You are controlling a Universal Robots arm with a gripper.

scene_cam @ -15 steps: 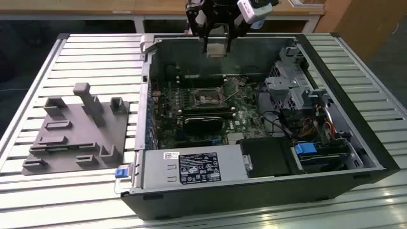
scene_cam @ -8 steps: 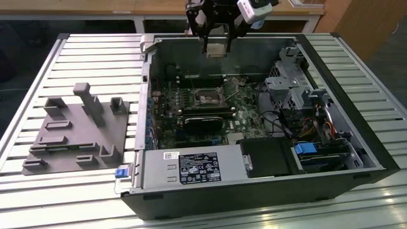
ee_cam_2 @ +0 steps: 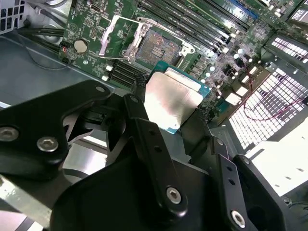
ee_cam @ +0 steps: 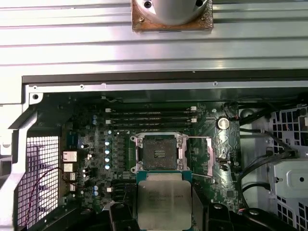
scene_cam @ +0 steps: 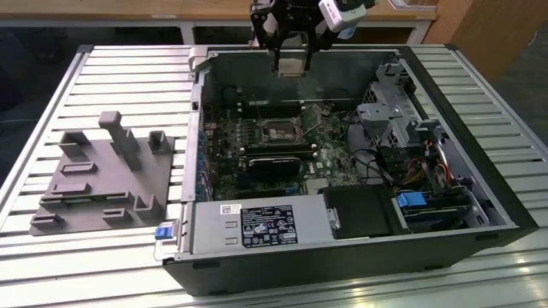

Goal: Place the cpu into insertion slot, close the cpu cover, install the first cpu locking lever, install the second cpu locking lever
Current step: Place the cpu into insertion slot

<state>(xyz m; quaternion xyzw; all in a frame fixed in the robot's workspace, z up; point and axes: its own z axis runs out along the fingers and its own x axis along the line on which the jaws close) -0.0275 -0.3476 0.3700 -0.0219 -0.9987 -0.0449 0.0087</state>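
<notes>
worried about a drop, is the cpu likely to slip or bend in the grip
Probably stiff: the cpu is a flat, metal-topped plate. Possibly slippery, since the fingers pinch only its thin edges. Likely light, being thin.

cpu [ee_cam: 163,204]: one edge cut by frame | insertion slot [scene_cam: 280,133]: detail seemingly too small

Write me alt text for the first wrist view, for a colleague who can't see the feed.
The gripper holds the cpu, silver top facing the camera, between its black fingers over the green motherboard. Beyond it the insertion slot lies bare, with the cpu cover swung open beside it.
</notes>
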